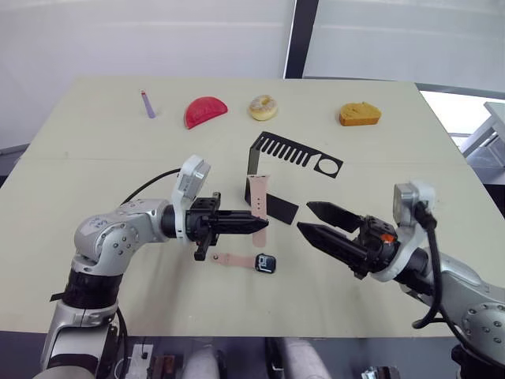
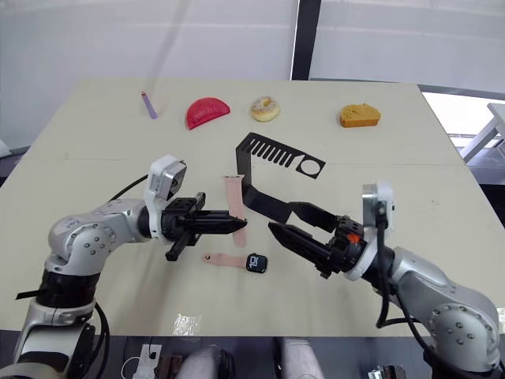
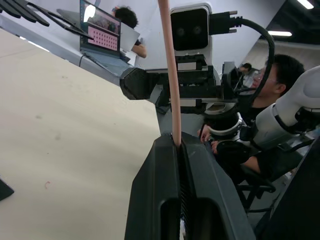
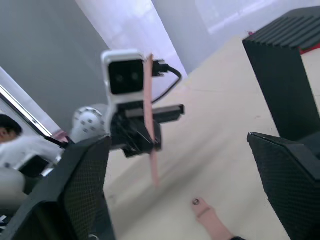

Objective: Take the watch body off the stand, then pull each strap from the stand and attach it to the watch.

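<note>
Your left pincer (image 1: 256,225) held one strap (image 1: 258,201) across its width; it could slip. Your right pincer (image 1: 314,219) gaped wide.

far edge of your table (image 1: 95,158), well apart in a row: purple stick (image 1: 147,103), red half-round piece (image 1: 205,111), donut (image 1: 263,106), yellow-orange chunk (image 1: 360,114). left wrist view: a laptop (image 3: 102,31) and two seated people beyond the table.

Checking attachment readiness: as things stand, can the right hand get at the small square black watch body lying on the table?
Probably yes. The right hand is open, holds nothing, and the watch body lies on the table well below it.
</note>
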Robot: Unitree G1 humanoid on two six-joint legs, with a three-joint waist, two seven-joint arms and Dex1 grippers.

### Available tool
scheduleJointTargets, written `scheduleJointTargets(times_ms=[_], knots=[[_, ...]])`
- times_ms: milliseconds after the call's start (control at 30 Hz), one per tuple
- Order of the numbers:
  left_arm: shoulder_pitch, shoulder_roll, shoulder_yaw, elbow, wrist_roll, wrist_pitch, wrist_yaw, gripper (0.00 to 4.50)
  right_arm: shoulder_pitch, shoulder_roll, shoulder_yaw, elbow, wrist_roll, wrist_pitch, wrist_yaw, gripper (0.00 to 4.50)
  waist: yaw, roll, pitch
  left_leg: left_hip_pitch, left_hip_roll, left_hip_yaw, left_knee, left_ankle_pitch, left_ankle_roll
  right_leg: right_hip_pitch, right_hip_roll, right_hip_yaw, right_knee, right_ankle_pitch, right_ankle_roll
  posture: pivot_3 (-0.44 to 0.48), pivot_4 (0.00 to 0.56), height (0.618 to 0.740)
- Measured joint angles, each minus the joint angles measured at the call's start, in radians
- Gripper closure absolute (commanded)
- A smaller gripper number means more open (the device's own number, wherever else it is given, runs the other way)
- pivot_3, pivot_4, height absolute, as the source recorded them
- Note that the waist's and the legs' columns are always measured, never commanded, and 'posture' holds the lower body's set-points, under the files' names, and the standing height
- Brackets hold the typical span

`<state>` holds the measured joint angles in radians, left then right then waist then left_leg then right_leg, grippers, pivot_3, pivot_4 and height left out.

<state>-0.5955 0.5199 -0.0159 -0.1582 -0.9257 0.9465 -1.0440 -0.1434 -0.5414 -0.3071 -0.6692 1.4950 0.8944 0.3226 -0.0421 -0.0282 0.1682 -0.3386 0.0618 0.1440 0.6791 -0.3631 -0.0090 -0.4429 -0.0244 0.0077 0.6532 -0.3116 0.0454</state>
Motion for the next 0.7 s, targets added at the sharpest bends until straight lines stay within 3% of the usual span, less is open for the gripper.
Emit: scheduleJointTargets(times_ms=[300,400,433,700], knots=[[-0.024,-0.077,-0.057,0.018,0.04,-0.031,-0.006,4.5,-0.114,0.029,0.173,0.037,0.093,-0.067,-0.209,0.03,0.001,0.0,0.0,-0.002,0.0,-0.001,0.0,0.0,0.0,-0.001,0.0,0.0,0.0,0.0,0.001,0.0,0.15,0.737],[-0.025,-0.077,-0.06,0.016,0.047,-0.032,-0.005,4.5,-0.135,0.025,0.187,0.046,0.093,-0.074,-0.229,0.8,0.002,0.0,0.0,-0.002,0.0,-0.001,0.0,0.0,0.0,-0.001,0.0,0.0,0.0,0.0,0.001,0.0,0.15,0.737],[-0.025,-0.078,-0.061,0.016,0.048,-0.032,-0.004,4.5,-0.147,0.018,0.192,0.048,0.092,-0.074,-0.232,1.24,0.002,0.0,0.0,-0.002,0.001,-0.001,0.0,0.0,0.0,-0.001,0.0,0.0,0.0,0.0,0.001,0.0,0.15,0.737],[-0.025,-0.088,-0.062,0.012,0.047,-0.031,0.007,4.5,-0.167,0.002,0.218,0.054,0.087,-0.085,-0.24,1.24,0.005,0.0,0.0,-0.002,0.001,-0.001,0.0,0.0,0.0,-0.002,0.0,0.0,-0.001,0.0,0.001,0.0,0.15,0.737]])
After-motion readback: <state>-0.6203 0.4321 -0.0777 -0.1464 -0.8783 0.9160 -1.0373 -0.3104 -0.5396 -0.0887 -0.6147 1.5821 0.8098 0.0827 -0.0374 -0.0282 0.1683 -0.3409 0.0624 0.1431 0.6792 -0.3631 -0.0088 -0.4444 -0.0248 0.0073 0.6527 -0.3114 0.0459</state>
